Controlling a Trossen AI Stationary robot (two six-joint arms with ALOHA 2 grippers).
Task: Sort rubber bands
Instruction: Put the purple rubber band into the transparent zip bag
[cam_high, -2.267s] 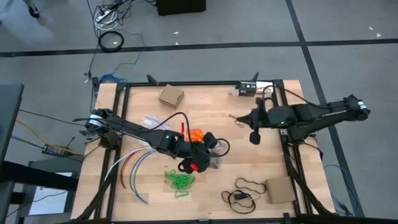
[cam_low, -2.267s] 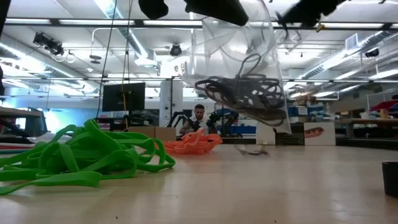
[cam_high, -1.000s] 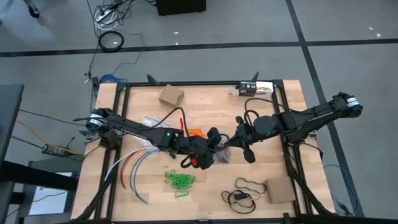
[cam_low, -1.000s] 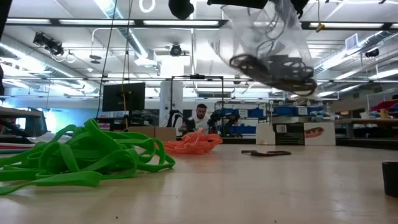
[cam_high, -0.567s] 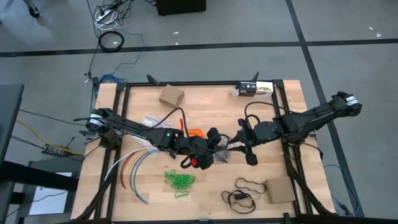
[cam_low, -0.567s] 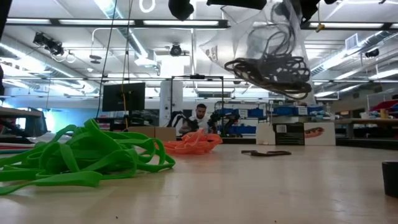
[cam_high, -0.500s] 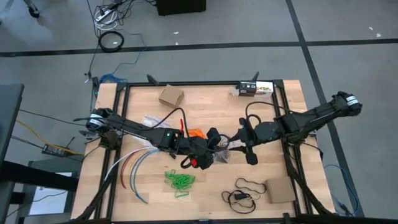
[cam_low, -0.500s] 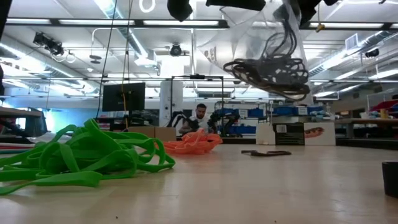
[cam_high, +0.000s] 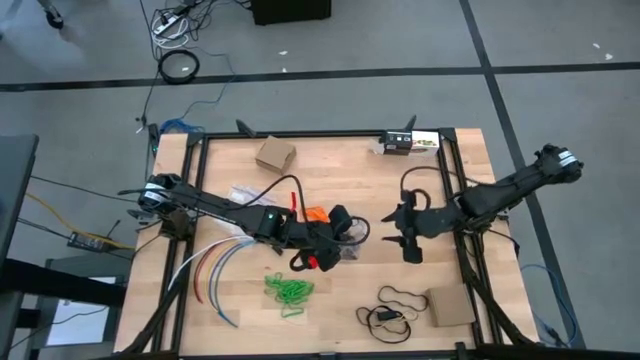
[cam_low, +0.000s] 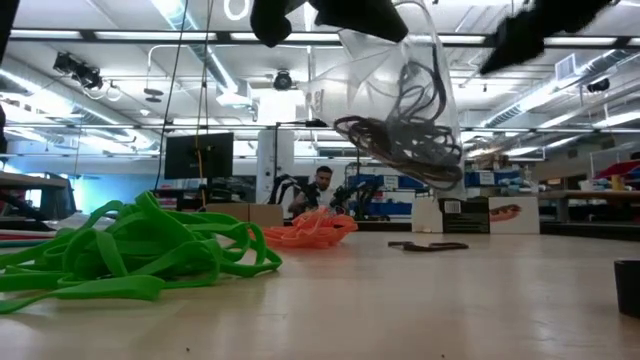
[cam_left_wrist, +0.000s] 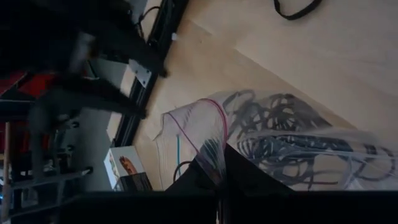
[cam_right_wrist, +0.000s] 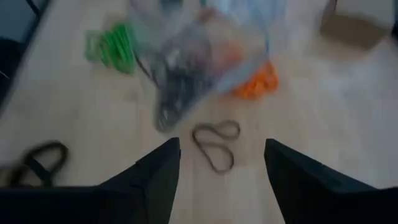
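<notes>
Above the table's (cam_high: 330, 170) middle, your left gripper (cam_high: 343, 240) pinched the clear bag (cam_low: 400, 95) of dark rubber bands (cam_low: 405, 140) in the air | beside the bag, your right gripper (cam_right_wrist: 217, 165) was spread wide, holding nothing | under the bag lay one dark band (cam_right_wrist: 214, 143), with orange bands (cam_right_wrist: 255, 84) and green bands (cam_high: 288, 291) near.

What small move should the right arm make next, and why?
Probably lower the right gripper onto the dark band lying on the table below it and close. Its jaws stand open and empty, and that band lies loose, while the left gripper holds the clear bag of dark bands up, ready to take more.
</notes>
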